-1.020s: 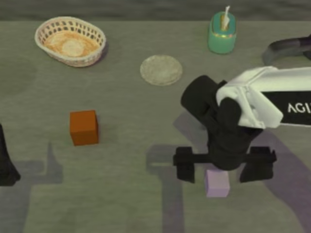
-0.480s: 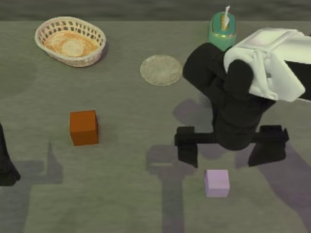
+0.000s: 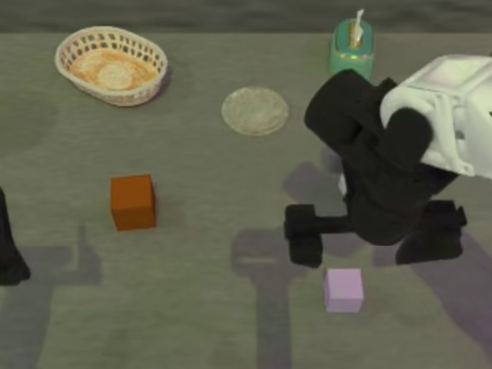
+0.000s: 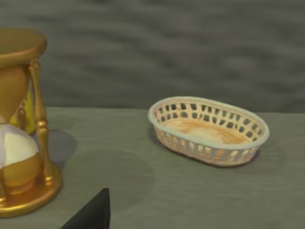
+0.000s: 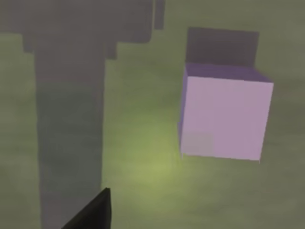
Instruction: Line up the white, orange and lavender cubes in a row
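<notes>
top view shows little of the row made so far, as i judge it: the lavender cube (image 3: 343,290) sits alone on the table (image 3: 200,307) near 5 o'clock, the orange cube (image 3: 132,201) lies well apart toward 9 o'clock, and i can't find the white cube in any view; it may be hidden under my right arm. my right gripper (image 3: 374,235) hangs above the table just up from the lavender cube, fingers spread wide and holding nothing, and the right wrist view looks straight down on that cube, free on the surface. so in my reckoning the orange and white cubes are yet to be brought beside it. my left arm is parked at the 9 o'clock edge; i can't tell how its gripper stands. around the field: a wicker basket (image 3: 111,64) at 11 o'clock, a round coaster (image 3: 254,111) near 12, a green dispenser bottle (image 3: 352,51) at 1, and an hourglass (image 4: 21,129) in the left wrist view. none blocks the path between the cubes.
</notes>
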